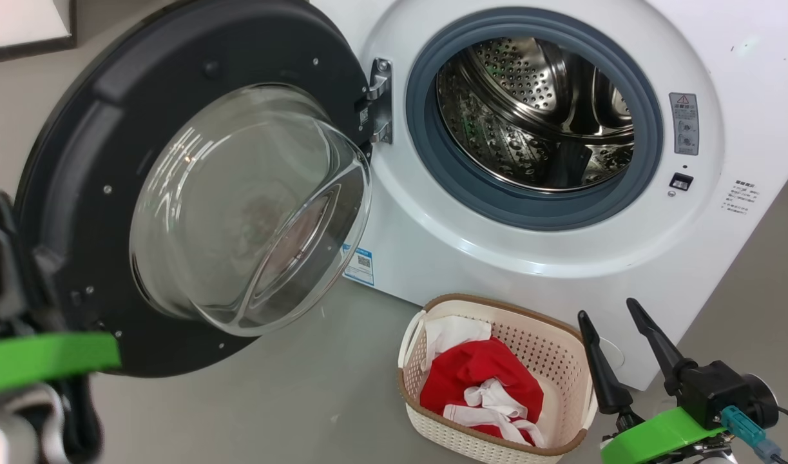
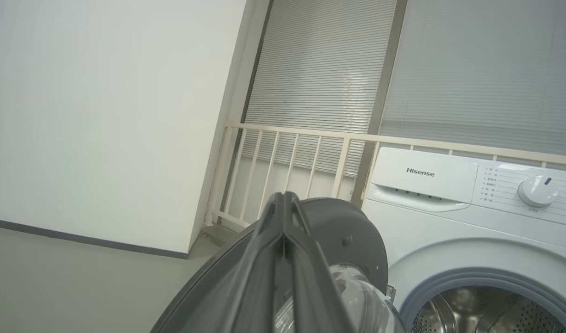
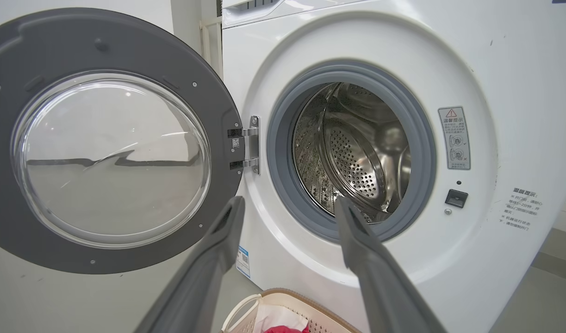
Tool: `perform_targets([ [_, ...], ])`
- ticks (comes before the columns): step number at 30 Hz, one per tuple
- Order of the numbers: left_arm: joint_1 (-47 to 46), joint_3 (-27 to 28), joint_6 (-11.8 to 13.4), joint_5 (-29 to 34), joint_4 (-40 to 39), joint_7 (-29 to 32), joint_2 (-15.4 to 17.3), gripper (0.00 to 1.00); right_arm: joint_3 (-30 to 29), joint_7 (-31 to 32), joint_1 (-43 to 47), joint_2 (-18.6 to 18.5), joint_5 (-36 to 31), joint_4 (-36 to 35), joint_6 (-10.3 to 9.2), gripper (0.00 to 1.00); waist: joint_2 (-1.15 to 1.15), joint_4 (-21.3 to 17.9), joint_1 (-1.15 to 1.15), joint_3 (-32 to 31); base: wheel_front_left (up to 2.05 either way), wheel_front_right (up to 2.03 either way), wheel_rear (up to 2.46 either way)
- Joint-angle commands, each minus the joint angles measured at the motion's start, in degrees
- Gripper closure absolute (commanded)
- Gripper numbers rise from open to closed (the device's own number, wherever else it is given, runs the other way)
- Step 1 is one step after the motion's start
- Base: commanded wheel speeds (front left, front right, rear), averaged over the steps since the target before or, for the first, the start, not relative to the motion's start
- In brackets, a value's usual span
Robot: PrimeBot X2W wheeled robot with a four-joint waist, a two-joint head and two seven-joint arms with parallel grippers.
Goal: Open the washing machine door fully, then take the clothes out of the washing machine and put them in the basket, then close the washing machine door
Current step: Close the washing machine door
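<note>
The washing machine door stands swung open to the left of the washing machine, held on the metal hinge at the left edge of the opening. Its inner face points towards the head camera, and the clear glass bowl window bulges forward out of the dark rim. The grey rubber ring frames the opening, and bare perforated steel is visible inside the drum. The basket sits on the grey floor directly in front of the machine, below the opening and to the right of the door. The clothes lie inside the basket: red fabric with white trim in the middle, with a white cloth piece against the back left corner. The right gripper hangs just to the right of the basket. Its fingers are spread wide apart, hold nothing, and point up towards the machine front. The left gripper is closed, with the two fingertips pressed together and nothing between them. In the left wrist view it sits in front of the outer edge of the door; whether it touches the rim cannot be determined. Beyond it, the control knob on the top panel, a cream railing and window blinds are visible.
</note>
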Motion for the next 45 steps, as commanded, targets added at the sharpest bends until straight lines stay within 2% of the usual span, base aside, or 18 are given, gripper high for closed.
perform_targets([
  [1, -3.71, 2.61, -0.44, -0.92, -0.52, -0.26, 1.79, 1.0, 0.94, -0.36, -0.97, -0.57, -0.19, -1.29, 0.26, 0.0, 0.0, -0.18, 0.0, -0.18, 0.0, 0.0, 0.0],
  [7, -16.08, 6.55, -2.83, -7.75, 11.05, 3.71, 5.27, 1.0, 0.26, -0.36, -0.25, -0.57, -0.52, -1.41, 0.26, 0.0, 0.0, -0.97, 0.0, -0.4, 0.0, 0.0, 0.0],
  [12, -25.4, 10.86, -3.72, -15.14, 22.96, 6.81, 6.24, 1.0, 0.14, -0.36, -0.35, -0.57, -1.05, -1.44, 0.26, 0.0, 0.0, -1.96, 0.0, 0.07, 0.0, 0.0, 0.0],
  [18, -32.55, 15.5, -2.75, -23.12, 36.72, 12.61, 6.48, 1.0, 0.51, -0.36, -0.57, -0.57, -1.69, -1.05, 0.26, 0.0, 0.0, -3.27, 0.0, 0.11, 0.0, 0.0, 0.0],
  [24, -35.72, 17.55, -0.81, -27.28, 45.32, 20.17, 8.55, 1.0, 0.43, -0.05, -0.56, -0.57, -2.35, -1.3, 0.26, 0.0, 0.0, -4.31, 0.0, 0.02, 0.0, 0.0, 0.0],
  [28, -36.39, 17.64, -0.38, -29.16, 48.76, 26.09, 9.82, 1.0, 0.52, 0.15, -0.3, -0.57, -2.53, -1.52, 0.26, 0.0, 0.0, -4.79, 0.0, 0.03, 0.0, 0.0, 0.0],
  [32, -36.42, 18.02, -1.23, -31.21, 51.26, 30.73, 10.47, 1.0, 0.69, 0.27, -0.1, -0.57, -2.57, -1.71, 0.26, 0.0, 0.0, -5.05, 0.0, 0.08, 0.0, 0.0, 0.0],
  [45, -34.55, 19.17, -4.65, -35.94, 53.79, 39.27, 10.31, 1.0, 1.04, 0.32, -0.04, -0.57, -2.11, -1.95, 0.26, 0.0, 0.0, -5.38, 0.0, 0.51, 0.0, 0.0, 0.0],
])
